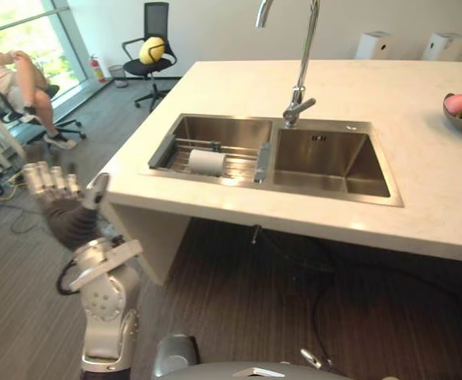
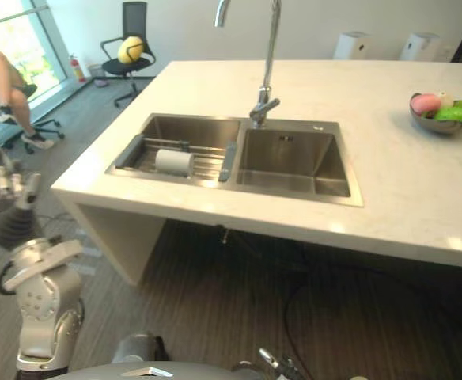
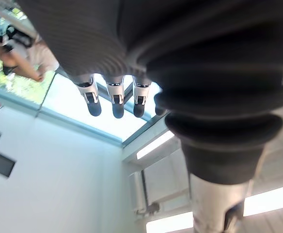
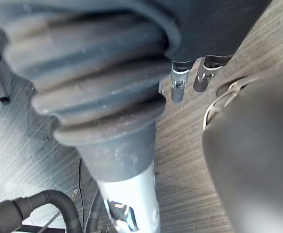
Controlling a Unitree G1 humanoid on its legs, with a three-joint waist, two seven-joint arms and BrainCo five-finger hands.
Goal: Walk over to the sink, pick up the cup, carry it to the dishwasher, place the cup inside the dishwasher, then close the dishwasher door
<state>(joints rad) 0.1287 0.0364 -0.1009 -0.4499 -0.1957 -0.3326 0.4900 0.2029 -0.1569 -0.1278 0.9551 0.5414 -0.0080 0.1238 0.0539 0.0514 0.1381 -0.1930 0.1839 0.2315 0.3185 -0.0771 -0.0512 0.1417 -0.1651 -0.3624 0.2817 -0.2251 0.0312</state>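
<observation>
The task looks to be at its very start: the walk to the sink (image 1: 326,158) seems nearly finished, as the robot stands close to the near edge of the table (image 1: 239,87), but nothing has been picked up. The cup (image 1: 207,161), white and lying on its side, rests on a wire rack (image 1: 243,166) across the left basin. The left hand (image 1: 57,190) is raised beside the table's near corner, well apart from the cup, fingers straight and thumb out, holding nothing. The right hand (image 4: 178,90) hangs down toward the floor (image 1: 255,277), its fingers relaxed and empty. Reaching in, taking the cup, carrying it to the dishwasher, loading it and closing the door are all left to do, I would judge. The table is a pale stone-look top with a double steel sink set in it and a tall curved tap (image 1: 301,71) between the basins; the right basin is bare. A bowl (image 2: 441,127) of fruit sits far off toward the right edge. Beyond are a black office chair (image 1: 157,17) with a yellow thing on its seat, a bright window (image 1: 17,32), a seated person (image 1: 9,75), and dark striped flooring.
</observation>
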